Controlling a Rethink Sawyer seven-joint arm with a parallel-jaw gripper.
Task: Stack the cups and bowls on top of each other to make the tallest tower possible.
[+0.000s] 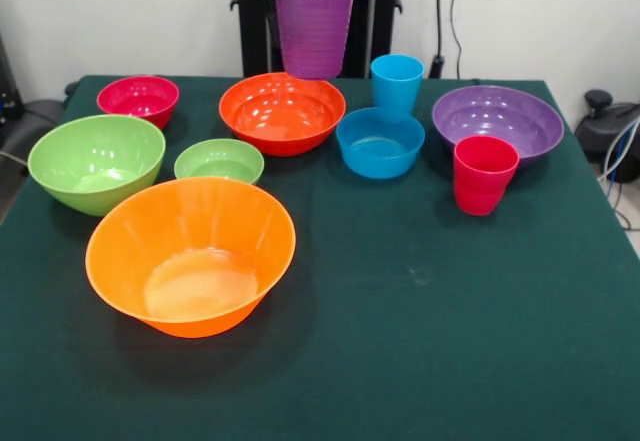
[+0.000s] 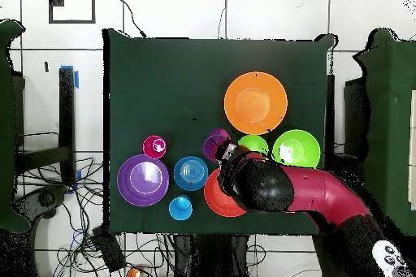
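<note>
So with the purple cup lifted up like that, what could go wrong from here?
The purple cup hangs above the table in front of the red-orange bowl, with only its top at the picture's edge, so the grip cannot be checked; it might slip.
If it drops, it could land by that bowl or knock the blue cup close by.
No tower exists yet: the big orange bowl sits empty, and a tall cup placed early may make a wobbly base.

Bright, even indoor light, sharp focus.
Glossy bowls catch soft glare; faint shadows on the green table.
</note>
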